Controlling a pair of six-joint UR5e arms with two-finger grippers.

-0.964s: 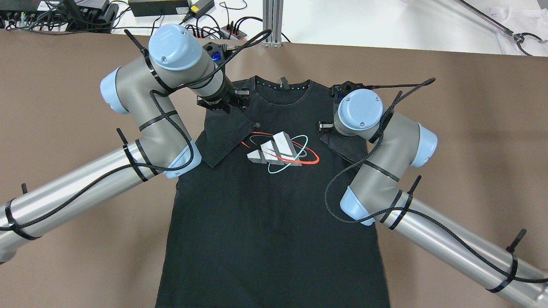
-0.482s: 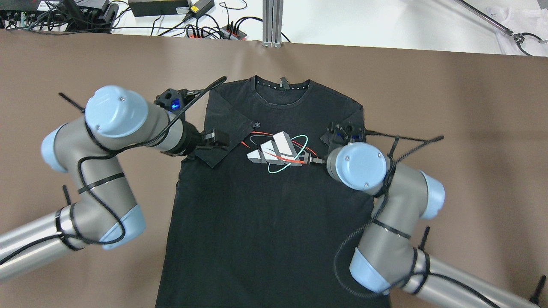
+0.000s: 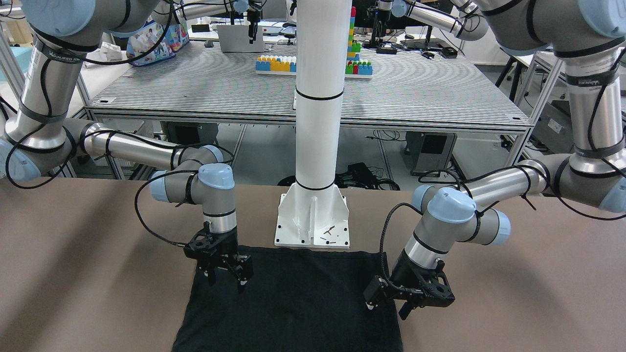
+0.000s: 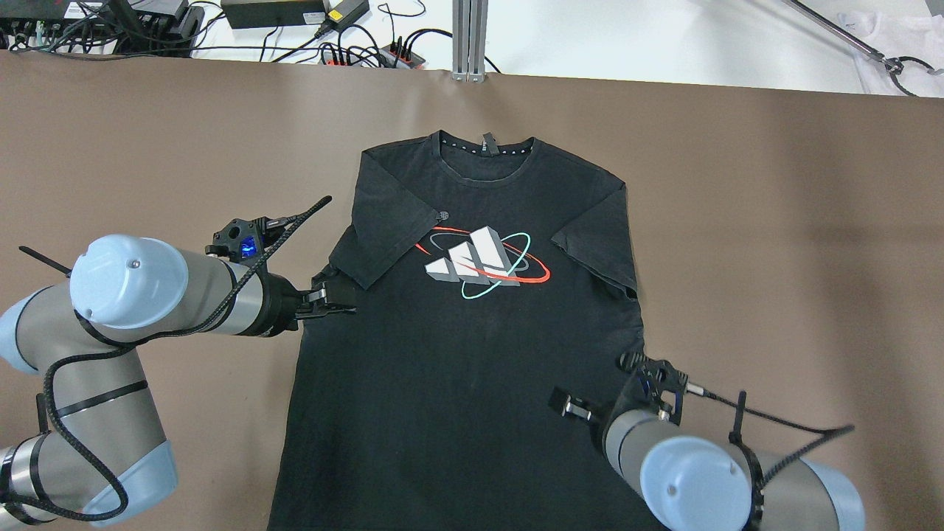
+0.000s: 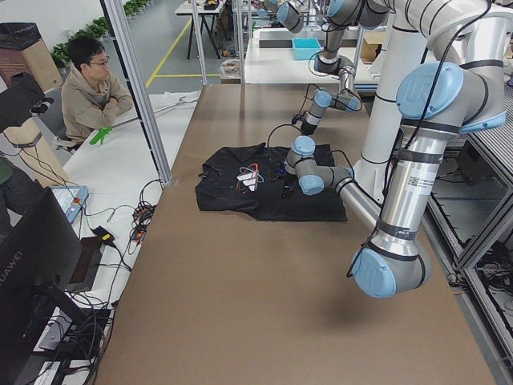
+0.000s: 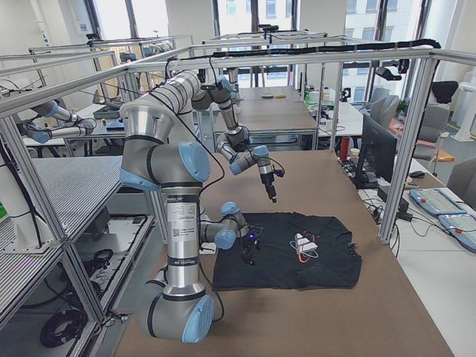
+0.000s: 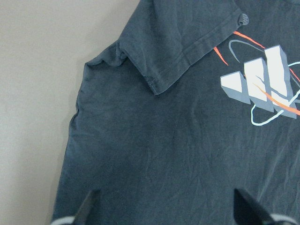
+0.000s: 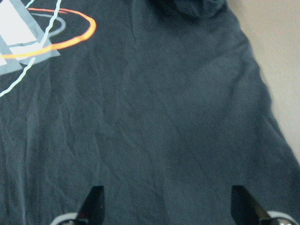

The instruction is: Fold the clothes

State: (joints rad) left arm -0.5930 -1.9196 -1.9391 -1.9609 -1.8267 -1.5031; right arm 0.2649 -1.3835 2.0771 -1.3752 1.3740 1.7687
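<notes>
Overhead exterior: black T-shirt [image 4: 457, 383] lies flat on the table [image 4: 737, 221], collar toward the far edge, both sleeves [image 4: 383, 236] folded in over the chest. My left gripper [image 7: 166, 211] and right gripper [image 8: 168, 206] hover near its sides, fingers spread wide, holding nothing; body folds not yet done, I judge

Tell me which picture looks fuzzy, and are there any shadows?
Right wrist view: the shirt looks soft and blurry. Left wrist view: sharper, sleeve stitching shows. Overhead view: faint shadow bands cross the brown table. Front-facing view: wavy stripe patterns on the far grey table.
</notes>
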